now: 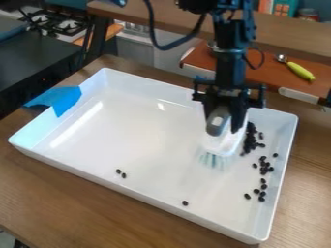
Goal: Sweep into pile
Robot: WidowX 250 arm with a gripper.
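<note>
One large white tray (129, 131) sits on a wooden table (84, 198), with a robot arm (230, 60) above its right half as pictured. Its black gripper (224, 112) is closed around a scrubbing brush (223, 144), which slants downward with its pale bristles toward the tray's near side. Dark beans (250, 139) are thickest just beside the brush on the picture's right; whether they touch it is unclear. Looser beans trail from there toward the near right corner. Two stray beans (121, 173) lie close together, nearer the viewer and left of the bristles; one lone bean (185, 203) is nearer still. Gathering these three likely calls for setting the bristles down on their left and sweeping rightward.
</note>
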